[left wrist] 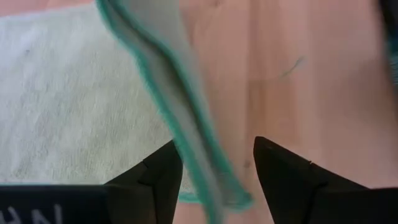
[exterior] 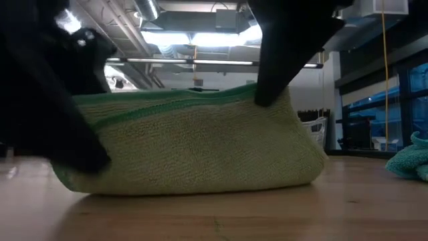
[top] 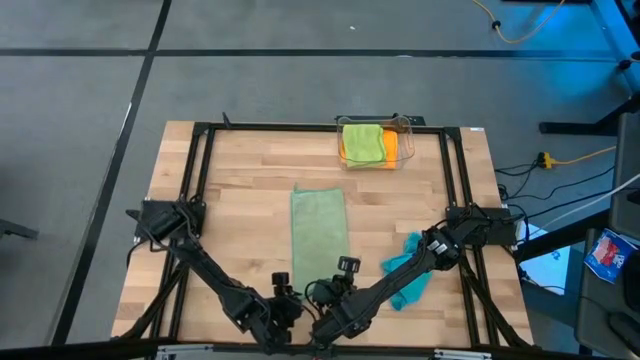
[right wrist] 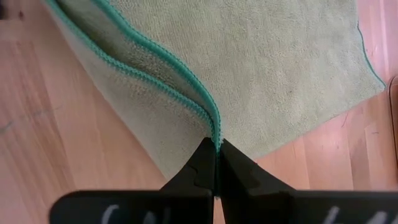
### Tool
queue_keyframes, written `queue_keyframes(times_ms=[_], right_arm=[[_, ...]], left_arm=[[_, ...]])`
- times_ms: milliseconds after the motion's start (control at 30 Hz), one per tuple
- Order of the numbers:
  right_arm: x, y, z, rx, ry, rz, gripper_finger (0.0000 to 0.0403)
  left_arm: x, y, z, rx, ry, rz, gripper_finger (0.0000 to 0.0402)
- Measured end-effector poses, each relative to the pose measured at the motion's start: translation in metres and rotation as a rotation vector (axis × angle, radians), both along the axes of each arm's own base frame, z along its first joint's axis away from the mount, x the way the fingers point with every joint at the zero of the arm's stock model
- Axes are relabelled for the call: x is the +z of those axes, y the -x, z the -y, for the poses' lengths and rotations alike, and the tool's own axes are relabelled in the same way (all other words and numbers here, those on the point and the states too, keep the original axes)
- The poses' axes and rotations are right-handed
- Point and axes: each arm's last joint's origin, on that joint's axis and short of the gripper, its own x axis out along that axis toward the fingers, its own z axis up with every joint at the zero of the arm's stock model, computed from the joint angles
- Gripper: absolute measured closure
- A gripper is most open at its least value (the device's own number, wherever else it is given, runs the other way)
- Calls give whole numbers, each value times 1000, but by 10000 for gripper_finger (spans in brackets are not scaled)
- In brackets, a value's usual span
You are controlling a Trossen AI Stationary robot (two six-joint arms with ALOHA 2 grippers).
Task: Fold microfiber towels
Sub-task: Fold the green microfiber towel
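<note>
The right tool (right wrist: 216,163) is pinched shut on the sage towel's (top: 319,225) doubled, teal-stitched near edge; the left tool (left wrist: 217,177) stands part open astride that edge — gripping nothing. The towel lies mid-worktop (top: 240,190), long axis running front to back.

A clear plastic bin (top: 404,125) sits at the far edge of the wooden table (top: 240,200)

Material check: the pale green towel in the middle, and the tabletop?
Pale sage green folded towel: looks like soft microfiber, matte, nappy pile, with a teal stitched edge. Light wooden tabletop: seems butcher-block wood, with visible plank strips and grain and a smooth, slightly satin finish.
</note>
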Motion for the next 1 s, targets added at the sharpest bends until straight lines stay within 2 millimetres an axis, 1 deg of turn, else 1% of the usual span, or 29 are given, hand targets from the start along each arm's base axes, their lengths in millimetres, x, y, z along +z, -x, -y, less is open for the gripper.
queue_keyframes(times_ms=[100, 200, 367, 500, 633, 767, 1000], right_arm=[[0, 0, 0, 0, 0, 0, 396], [0, 0, 0, 0, 0, -1, 396], [0, 1, 0, 0, -6, -9, 396], [0, 1, 0, 0, -5, -11, 396], [0, 1, 0, -1, -11, -15, 396], [0, 1, 0, -2, -20, -21, 396], [0, 1, 0, -2, -20, -22, 396]], left_arm=[[-9, -4, -4, 12, -17, -25, 214], [-10, -4, -7, 35, -13, -30, 216], [-3, 3, -5, 40, -39, -25, 221], [-3, 11, -5, 43, -94, -43, 221], [-3, 13, -4, 42, -113, -39, 226], [-3, 13, -4, 43, -126, -28, 246], [-3, 15, -2, 33, -130, -29, 313]])
